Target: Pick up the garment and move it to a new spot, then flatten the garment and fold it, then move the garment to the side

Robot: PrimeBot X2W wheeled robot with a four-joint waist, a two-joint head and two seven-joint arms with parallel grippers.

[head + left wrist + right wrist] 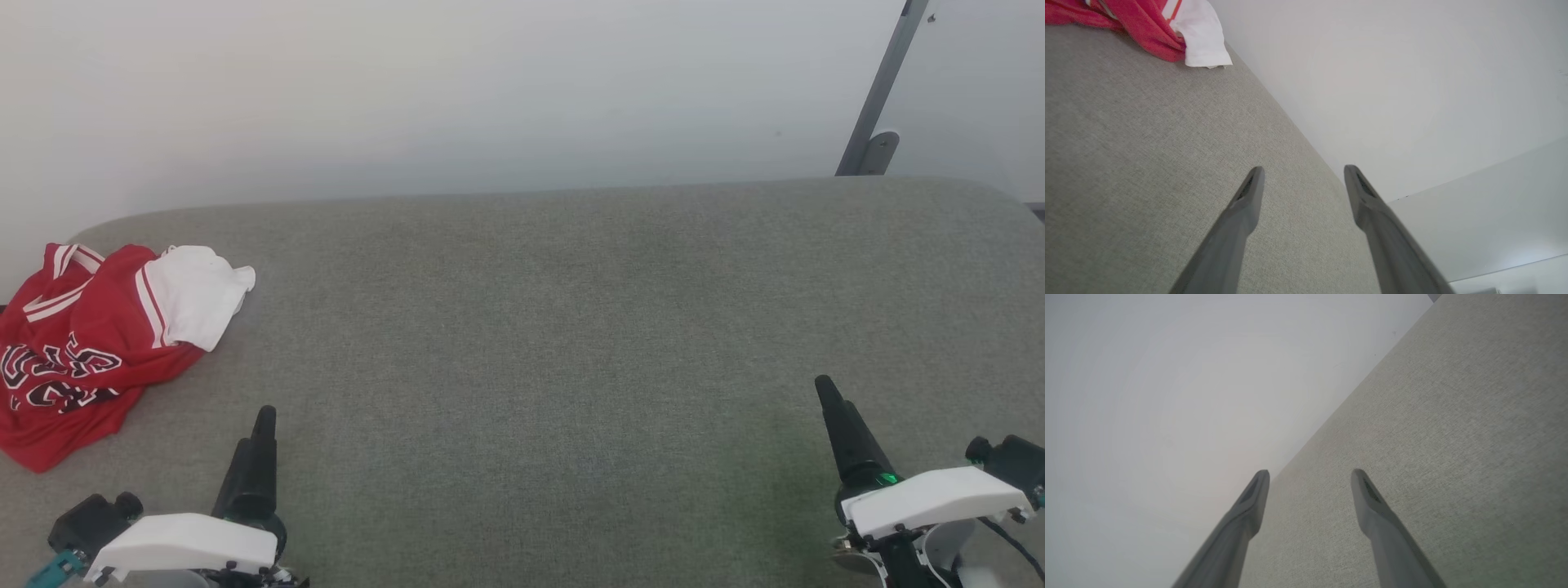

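Left wrist view: the left gripper (1302, 171) is hanging released, its two tapered dark fingers spread on nothing; the right gripper (1310, 473) is likewise gaping empty. The garment (82, 351), soft red cloth with a white sleeve and striped trim, is lying crumpled at the left edge of the head view on a grey woven pad (531, 327). The left gripper is probably best placed for pinching a raised fold, not flat cloth.

Left gripper (263, 420) is stationed low on the robot's left and right gripper (826, 390) low on its right. Both point forward, each ahead of a white wrist housing (184, 543). Jaws on both stand wide apart. From the head view each pair of fingers (1249, 196) appears to overlap as one.
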